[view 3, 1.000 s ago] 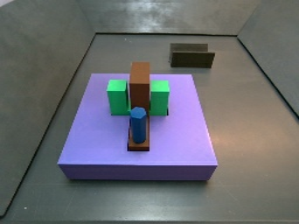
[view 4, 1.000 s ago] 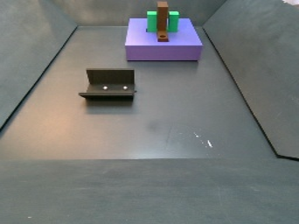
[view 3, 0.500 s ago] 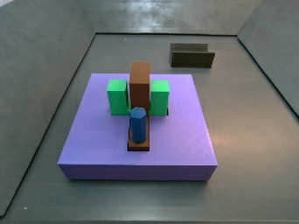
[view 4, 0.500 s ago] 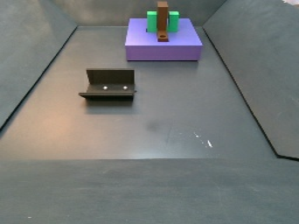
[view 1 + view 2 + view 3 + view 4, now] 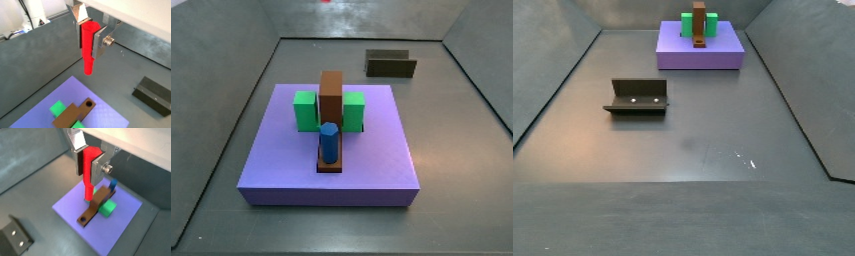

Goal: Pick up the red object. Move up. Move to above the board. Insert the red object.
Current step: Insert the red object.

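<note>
High above the floor, seen only in both wrist views, the gripper (image 5: 89, 31) holds the red peg (image 5: 88, 47) clamped between its silver finger plates (image 5: 101, 39), peg hanging straight down, lower tip free in the air. Gripper not visible in either side view.

Below the peg lies the lavender board (image 5: 123, 232), well apart from the tip. In a wrist view the tip lines up visually over the brown block (image 5: 94, 211) near its holed end; real offset can't be judged. Peg not inserted.

In a side view the board (image 5: 285, 170) sits centre floor. On it: brown block (image 5: 333, 108) upright in the middle, green block (image 5: 305, 111) hugging it at 9 o'clock and another green piece at 3 o'clock, short blue peg (image 5: 329, 142) standing at 6 o'clock of the block, in a brown base strip.

Dark fixture (image 5: 390, 64) at 1 o'clock from the board, well apart. In a side view the fixture (image 5: 639, 96) sits mid-floor, board (image 5: 700, 55) at its 1 o'clock, far end.
</note>
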